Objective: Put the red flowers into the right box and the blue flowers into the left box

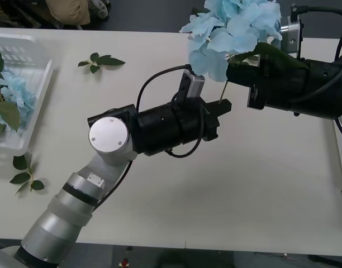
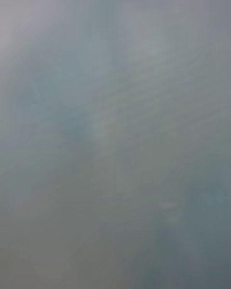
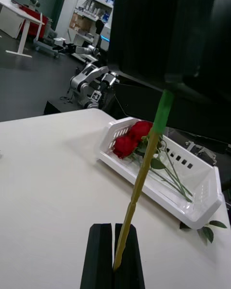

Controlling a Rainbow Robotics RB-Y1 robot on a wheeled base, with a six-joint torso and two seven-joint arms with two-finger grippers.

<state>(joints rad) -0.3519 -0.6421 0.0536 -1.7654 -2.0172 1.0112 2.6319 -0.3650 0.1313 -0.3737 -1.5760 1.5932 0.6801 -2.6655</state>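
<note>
Left claw (image 3: pixel 114 250) pinched on the stem's lower end above the surface (image 1: pixel 215 190); right claw (image 1: pixel 238 71), fingers hidden by petals, carries the blue flowers (image 1: pixel 232 30) up high. Red flowers (image 3: pixel 132 138) lie in the right box (image 3: pixel 192 207) beyond.

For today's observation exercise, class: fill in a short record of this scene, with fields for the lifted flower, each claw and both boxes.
Blue flower: held up above the table
Left claw: shut on that flower's stem
Right claw: at the same flower, just under the bloom
Left box: holds more blue blooms
Right box: holds red roses
</note>
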